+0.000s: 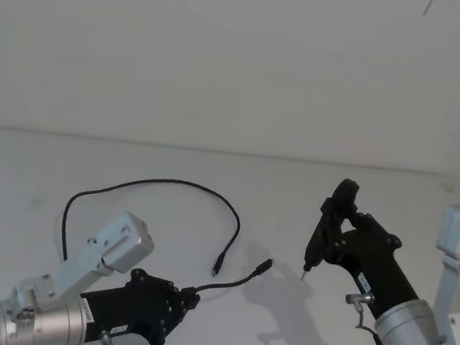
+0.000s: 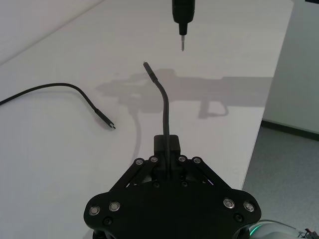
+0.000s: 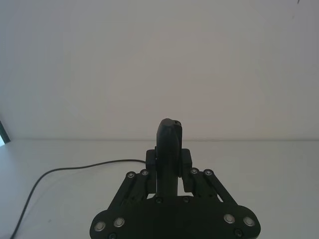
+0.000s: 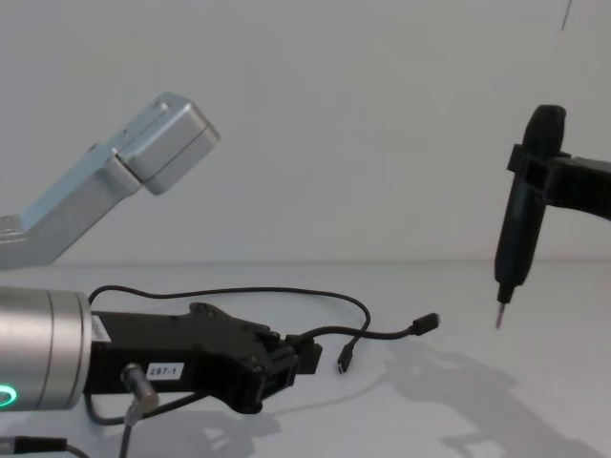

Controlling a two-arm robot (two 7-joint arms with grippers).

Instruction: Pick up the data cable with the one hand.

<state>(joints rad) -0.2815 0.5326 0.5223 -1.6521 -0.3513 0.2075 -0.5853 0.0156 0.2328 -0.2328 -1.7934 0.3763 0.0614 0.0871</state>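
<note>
The data cable [image 1: 155, 183] is thin and black and loops across the white table. One plug [image 1: 218, 265] lies on the surface, and another plug [image 1: 263, 265] sticks out forward, raised a little. My left gripper [image 1: 188, 296] is low at the front left, shut on the cable a little behind its raised plug. In the chest view the left gripper [image 4: 291, 363] carries a white number label, and the cable [image 4: 286, 291] arcs behind it. My right gripper [image 1: 343, 224] hovers at the right, shut on a slim black tool [image 4: 523, 224] whose metal tip points down.
The white table [image 1: 198, 332] ends at a pale wall behind. Its right edge [image 2: 259, 124] drops to a grey floor. The tool's tip [image 2: 182, 44] hangs just beyond the raised plug [image 2: 147, 66].
</note>
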